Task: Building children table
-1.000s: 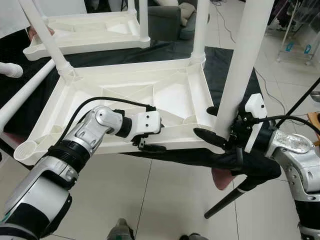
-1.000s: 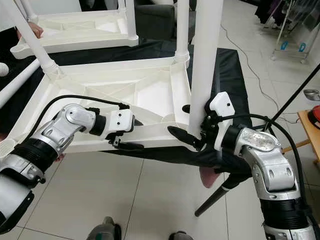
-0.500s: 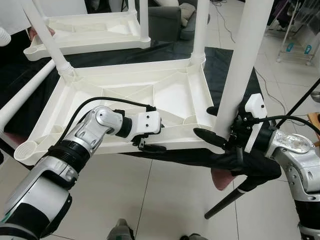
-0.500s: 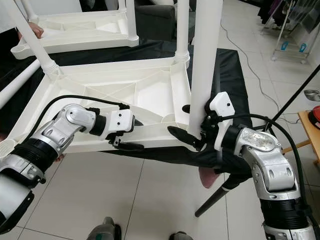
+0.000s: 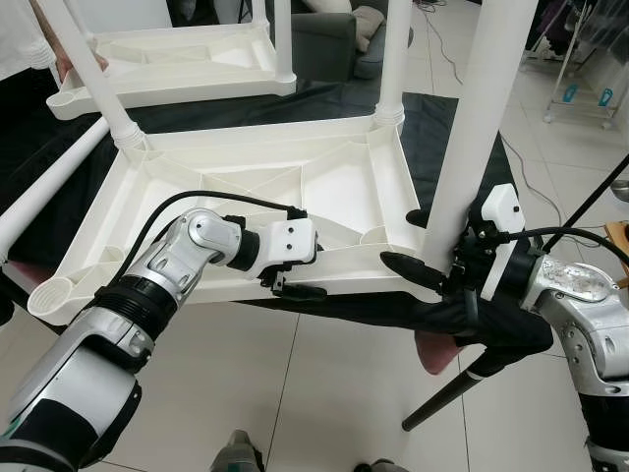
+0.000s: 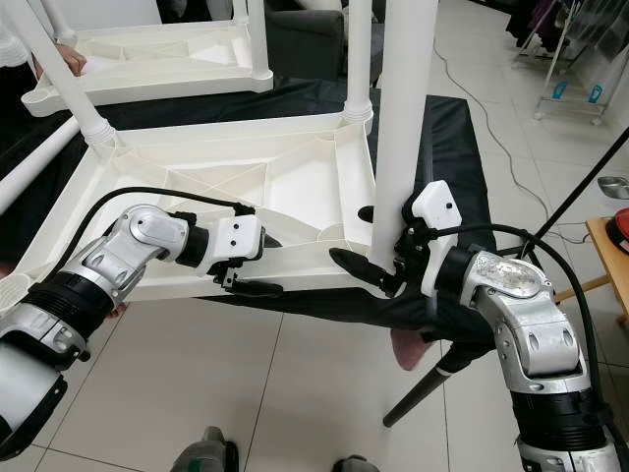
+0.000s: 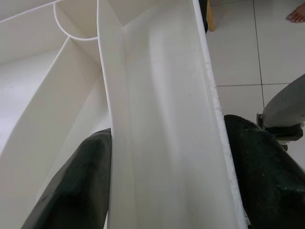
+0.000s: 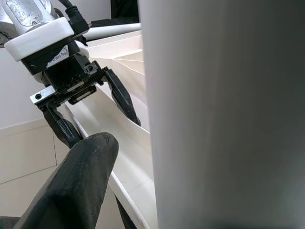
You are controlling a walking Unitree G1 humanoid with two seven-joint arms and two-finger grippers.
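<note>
A white plastic children's table (image 5: 295,187) lies upside down on a black cloth (image 5: 447,138) spread over a raised work table, with its ribbed underside facing up. Behind it, a second white table (image 5: 167,59) is also upturned, and a person's hand (image 5: 69,67) rests at its left edge.

Slim white legs stand up from the far corners of the near table. A loose white leg (image 5: 49,182) lies slanted at the left side. A thick white leg (image 5: 472,128) rises upright at the near right corner of the table.

The right gripper (image 5: 432,251) grips this thick leg low down, one black finger on each side of it, just above the table's corner. In the right wrist view, the leg (image 8: 224,114) is very close to the camera beside one dark finger (image 8: 76,186).

The left gripper (image 5: 285,280) clamps the table's near front rim, just right of the middle. In the left wrist view its two black fingers (image 7: 76,186) straddle the white rim wall (image 7: 162,119), one inside and one outside.

A dark tripod leg (image 5: 452,388) slants across the floor under the right arm.
</note>
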